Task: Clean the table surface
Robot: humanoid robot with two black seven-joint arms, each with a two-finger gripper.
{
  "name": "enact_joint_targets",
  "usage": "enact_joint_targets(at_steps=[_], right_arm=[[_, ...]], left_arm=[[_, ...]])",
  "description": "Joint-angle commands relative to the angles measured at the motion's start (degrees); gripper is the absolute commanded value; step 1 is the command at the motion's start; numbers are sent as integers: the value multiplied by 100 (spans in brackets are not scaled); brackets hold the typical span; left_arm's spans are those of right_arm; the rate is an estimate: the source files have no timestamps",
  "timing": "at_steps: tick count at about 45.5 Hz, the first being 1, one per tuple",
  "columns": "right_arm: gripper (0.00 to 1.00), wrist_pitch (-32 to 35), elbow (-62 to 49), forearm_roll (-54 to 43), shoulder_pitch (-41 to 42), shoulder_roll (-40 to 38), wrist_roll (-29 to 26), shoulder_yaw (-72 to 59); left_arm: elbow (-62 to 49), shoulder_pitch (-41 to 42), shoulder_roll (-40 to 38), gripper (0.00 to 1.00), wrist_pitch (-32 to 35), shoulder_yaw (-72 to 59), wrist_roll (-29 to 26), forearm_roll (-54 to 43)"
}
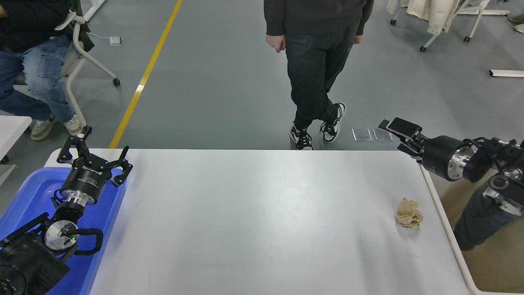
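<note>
Reaching level over the table surface (262, 221) corner, right gripper (399, 133), left gripper (92, 155) parked.

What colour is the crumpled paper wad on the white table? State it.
Light brown, tan like kraft paper: the crumpled paper wad shows best in the head view.

You've got a wide matte white rectangular worktop (254, 213) with rounded corners here. Only litter sitting on it is one crumpled ball of tan paper (408, 213), over near the right edge, about midway back.
</note>
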Motion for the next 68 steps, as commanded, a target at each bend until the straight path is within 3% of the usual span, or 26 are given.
enact_joint_targets(at_steps=[1,18,33,49,68], right_arm=[[99,150,207,-723,414,-340,-11,-790],[99,194,295,-970,520,-551,15,-949],[99,185,278,-1778,686,-613,15,-1502],[99,-210,-232,-2367,757,46,15,-2179],[99,-272,-767,-2894,959,239,24,-2689]], left_arm=[[0,0,1,100,0,0,0,0],[0,0,-7,100,0,0,0,0],[0,0,1,100,0,0,0,0],[0,0,1,100,0,0,0,0],[0,0,1,100,0,0,0,0]])
